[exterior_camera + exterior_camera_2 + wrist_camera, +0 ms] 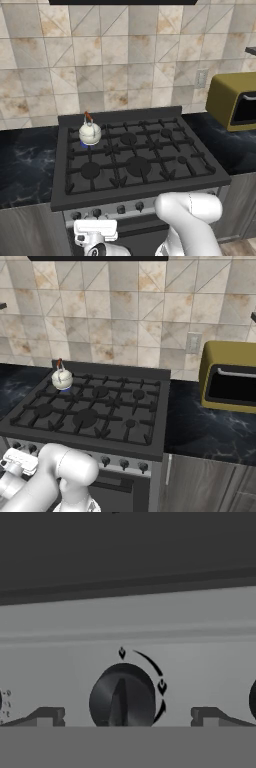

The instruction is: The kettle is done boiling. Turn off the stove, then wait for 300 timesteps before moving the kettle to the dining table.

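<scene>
Sitting on stove [145, 165] grate, kettle [90, 133]

olive toaster oven [234, 100] on counter [25, 162]

Kettle [90, 133] on stove's [150, 192] rear-left burner, toaster oven [234, 100] rightward.

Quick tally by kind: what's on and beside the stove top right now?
Kettle: 1, on the rear left burner
Toaster oven: 1, on the counter right of the stove
Burners: 6
Total: 8
</scene>
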Motion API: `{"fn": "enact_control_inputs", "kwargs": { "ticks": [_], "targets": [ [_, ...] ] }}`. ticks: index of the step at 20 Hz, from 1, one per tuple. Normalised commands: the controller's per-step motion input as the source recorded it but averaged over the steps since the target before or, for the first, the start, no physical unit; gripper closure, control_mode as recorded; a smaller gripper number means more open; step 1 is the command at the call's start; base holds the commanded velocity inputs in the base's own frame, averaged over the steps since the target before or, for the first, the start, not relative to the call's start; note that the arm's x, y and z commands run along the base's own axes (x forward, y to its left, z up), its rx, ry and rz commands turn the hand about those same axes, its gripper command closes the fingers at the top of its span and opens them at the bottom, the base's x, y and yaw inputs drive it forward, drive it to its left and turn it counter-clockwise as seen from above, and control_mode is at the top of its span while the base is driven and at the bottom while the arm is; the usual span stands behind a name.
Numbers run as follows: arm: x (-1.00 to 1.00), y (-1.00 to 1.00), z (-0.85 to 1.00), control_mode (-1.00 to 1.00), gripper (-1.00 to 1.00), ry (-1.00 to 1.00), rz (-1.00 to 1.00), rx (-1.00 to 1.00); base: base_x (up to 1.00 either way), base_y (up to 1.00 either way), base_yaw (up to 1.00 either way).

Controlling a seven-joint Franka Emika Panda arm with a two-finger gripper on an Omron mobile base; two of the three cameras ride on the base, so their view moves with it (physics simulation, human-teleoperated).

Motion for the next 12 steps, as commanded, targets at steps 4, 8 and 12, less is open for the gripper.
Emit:
{"fn": "enact_control_inputs", "kwargs": {
  "ticks": [4, 8, 12],
  "targets": [
    [0.25, -0.03, -0.21, -1.00, -1.00, 0.02, 0.01, 0.00, 0.00, 0.00, 0.00],
    [0.23, -0.01, -0.24, -1.00, -1.00, 0.03, 0.01, 0.00, 0.00, 0.00, 0.00],
    [0.20, 0.00, -0.25, -1.00, 1.00, 0.02, 0.02, 0.00, 0.00, 0.00, 0.00]
  ]
}}
